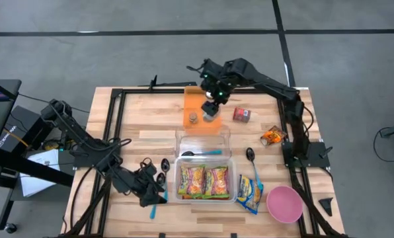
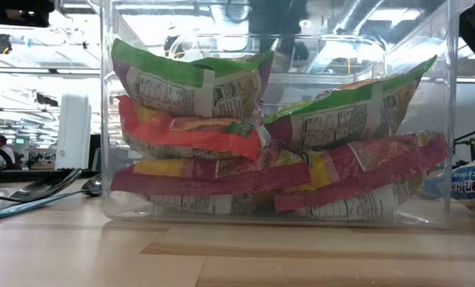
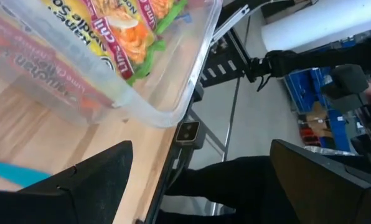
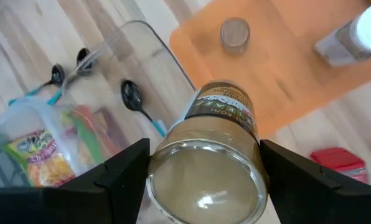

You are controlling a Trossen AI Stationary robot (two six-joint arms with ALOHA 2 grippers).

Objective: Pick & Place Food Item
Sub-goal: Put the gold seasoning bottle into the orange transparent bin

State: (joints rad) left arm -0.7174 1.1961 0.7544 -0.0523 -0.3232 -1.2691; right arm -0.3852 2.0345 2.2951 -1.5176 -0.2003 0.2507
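Your right gripper point(image 4: 204, 180) clamped a glass jar point(image 4: 205, 168) above the orange board point(image 1: 203, 109), carrying it clear of the table; your left gripper point(image 1: 151, 188) waited open, well short of the board, beside the noodle bin point(image 1: 205, 182).

Wood-plank table point(image 1: 144, 142); clear glossy plastic bin point(image 1: 231, 173); glass jar point(image 4: 205, 177).

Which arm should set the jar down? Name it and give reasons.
Right. The right gripper already clamps the glass jar above the orange board. The left gripper sits open and empty at the near edge by the clear bin.
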